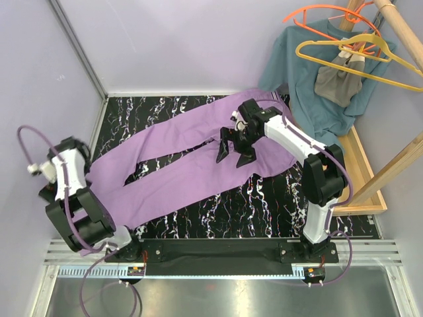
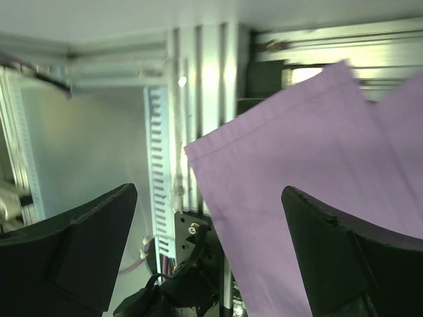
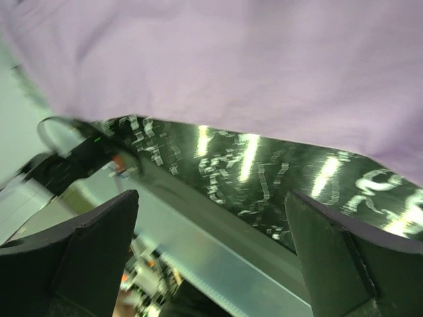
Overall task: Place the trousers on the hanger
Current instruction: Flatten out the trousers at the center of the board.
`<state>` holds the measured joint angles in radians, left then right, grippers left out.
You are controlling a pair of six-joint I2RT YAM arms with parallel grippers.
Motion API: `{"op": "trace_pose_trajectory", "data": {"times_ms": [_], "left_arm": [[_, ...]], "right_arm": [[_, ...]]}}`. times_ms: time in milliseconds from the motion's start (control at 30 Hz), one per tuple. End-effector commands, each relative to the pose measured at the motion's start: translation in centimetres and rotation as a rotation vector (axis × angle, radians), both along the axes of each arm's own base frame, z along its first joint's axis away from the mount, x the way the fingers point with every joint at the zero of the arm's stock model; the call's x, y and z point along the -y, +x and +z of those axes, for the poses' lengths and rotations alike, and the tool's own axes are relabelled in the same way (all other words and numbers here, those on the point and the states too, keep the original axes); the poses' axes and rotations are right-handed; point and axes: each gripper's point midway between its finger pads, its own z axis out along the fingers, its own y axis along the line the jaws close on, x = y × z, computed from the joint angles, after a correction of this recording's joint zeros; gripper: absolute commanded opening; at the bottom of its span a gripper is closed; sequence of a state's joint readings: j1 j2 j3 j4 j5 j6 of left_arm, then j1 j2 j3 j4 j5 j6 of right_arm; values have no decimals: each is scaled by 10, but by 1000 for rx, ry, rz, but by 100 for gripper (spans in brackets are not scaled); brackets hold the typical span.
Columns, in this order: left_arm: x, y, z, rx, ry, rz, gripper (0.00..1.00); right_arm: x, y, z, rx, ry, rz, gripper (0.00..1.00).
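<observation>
The lilac trousers [image 1: 178, 162] lie spread flat on the black marbled table [image 1: 218, 211], waist at the back right and legs running to the front left. My right gripper [image 1: 236, 153] hovers open and empty over the upper part of the trousers; its wrist view shows the lilac cloth [image 3: 231, 59] and the table edge. My left gripper [image 2: 208, 254] is open and empty, folded back at the left near the leg ends [image 2: 310, 178]. The yellow hanger [image 1: 357, 56] hangs on the wooden rack at the back right.
A wooden rack [image 1: 396, 39] stands at the right with a teal shirt [image 1: 310, 86], a small grey garment [image 1: 338, 82] and an orange hanger [image 1: 324, 14]. Its wooden base [image 1: 367, 175] borders the table's right side. A metal rail [image 1: 218, 254] runs along the front edge.
</observation>
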<state>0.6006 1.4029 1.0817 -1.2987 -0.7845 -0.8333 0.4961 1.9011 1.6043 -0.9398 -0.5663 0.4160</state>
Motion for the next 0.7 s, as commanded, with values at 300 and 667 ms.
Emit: {"op": "trace_pose_trajectory", "data": {"times_ms": [300, 667], "left_arm": [[93, 200, 5, 581, -194, -535, 38], [85, 228, -95, 163, -389, -447, 17]], "right_arm": [[76, 80, 12, 179, -283, -208, 92], [89, 154, 20, 309, -359, -344, 70]]}}
